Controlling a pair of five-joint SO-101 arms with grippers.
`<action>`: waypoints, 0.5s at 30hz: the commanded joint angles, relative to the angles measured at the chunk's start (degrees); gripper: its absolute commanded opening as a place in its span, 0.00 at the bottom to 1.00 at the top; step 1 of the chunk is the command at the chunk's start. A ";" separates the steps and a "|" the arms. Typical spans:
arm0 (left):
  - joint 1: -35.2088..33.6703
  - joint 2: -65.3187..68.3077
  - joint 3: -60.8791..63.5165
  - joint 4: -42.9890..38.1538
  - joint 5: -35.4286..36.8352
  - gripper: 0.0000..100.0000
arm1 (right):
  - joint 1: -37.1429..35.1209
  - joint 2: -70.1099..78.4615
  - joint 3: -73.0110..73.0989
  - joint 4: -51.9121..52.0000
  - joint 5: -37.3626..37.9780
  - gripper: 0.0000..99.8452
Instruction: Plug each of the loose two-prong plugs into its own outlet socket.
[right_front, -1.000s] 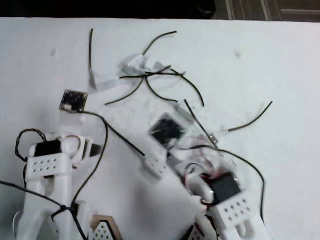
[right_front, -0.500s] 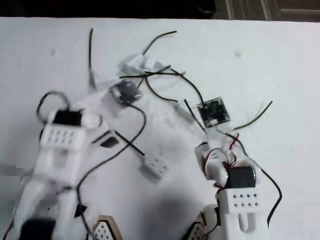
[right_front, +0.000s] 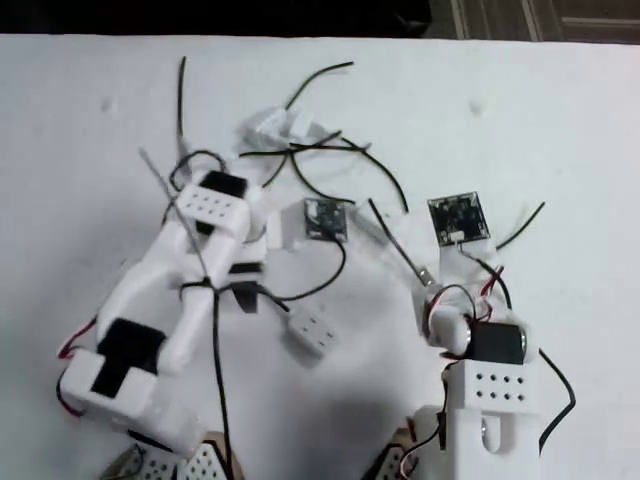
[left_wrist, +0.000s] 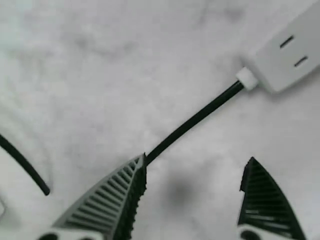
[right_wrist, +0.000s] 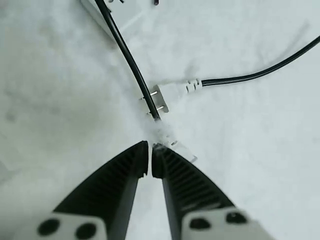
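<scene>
Both arms advanced: left jaws gape near the outlet socket (left_wrist: 289, 51), right jaws closed just before a plug (right_wrist: 161, 98).

Both arms were white plastic with black motor blocks. The left arm (right_front: 150, 285) trailed black cables and a red wire low down; the right arm (right_front: 490, 395) bore a grid of small holes and red wiring. The left gripper (left_wrist: 196, 161) and right gripper (right_wrist: 150, 146) had black, ribbed, pointed fingers (left_wrist: 115, 200).
</scene>
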 joint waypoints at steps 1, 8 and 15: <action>1.98 2.24 -2.37 -2.64 -0.53 0.30 | 0.31 0.04 -0.35 -0.92 -0.53 0.02; 2.68 7.96 -2.55 -9.58 6.59 0.22 | 0.40 0.04 -0.35 -0.92 -0.53 0.02; 2.59 8.13 -2.37 -2.37 6.77 0.05 | 0.57 -0.04 -0.35 -0.92 -0.53 0.02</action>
